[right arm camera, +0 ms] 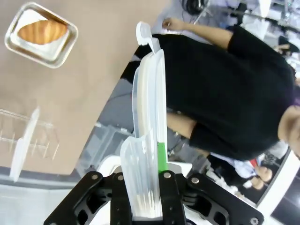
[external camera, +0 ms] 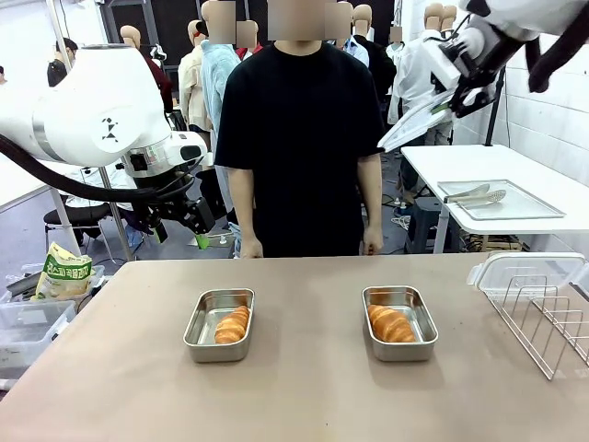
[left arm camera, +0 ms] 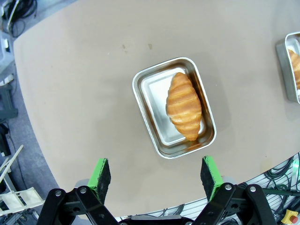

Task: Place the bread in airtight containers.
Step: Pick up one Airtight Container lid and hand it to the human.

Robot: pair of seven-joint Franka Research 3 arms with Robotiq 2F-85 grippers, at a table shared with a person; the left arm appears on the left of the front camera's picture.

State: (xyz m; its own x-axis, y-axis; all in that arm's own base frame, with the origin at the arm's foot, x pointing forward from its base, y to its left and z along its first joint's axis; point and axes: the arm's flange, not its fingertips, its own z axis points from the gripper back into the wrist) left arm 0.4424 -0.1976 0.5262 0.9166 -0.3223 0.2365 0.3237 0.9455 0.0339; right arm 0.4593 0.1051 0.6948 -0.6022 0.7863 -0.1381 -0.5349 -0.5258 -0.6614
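Note:
Two steel airtight containers stand open on the tan table, the left one [external camera: 204,322] and the right one [external camera: 420,318]. Each holds one piece of bread, a golden croissant roll [external camera: 232,324] [external camera: 390,324]. My left gripper [external camera: 198,226] hangs open, high over the table's far left edge. From its wrist I look down between the green pads [left arm camera: 100,172] on the left container [left arm camera: 152,98] and its bread [left arm camera: 183,105]. My right gripper [external camera: 457,90] is raised at the upper right, shut on a clear plastic lid [external camera: 414,124] [right arm camera: 149,112]. The right container [right arm camera: 61,50] lies far below it.
A person in a black shirt [external camera: 299,138] stands at the far side, hands down. A wire rack holding a clear lid [external camera: 543,313] sits at the table's right edge. A side table holds a steel tray with tongs [external camera: 502,198]. A bag [external camera: 63,272] and tubs lie at the left.

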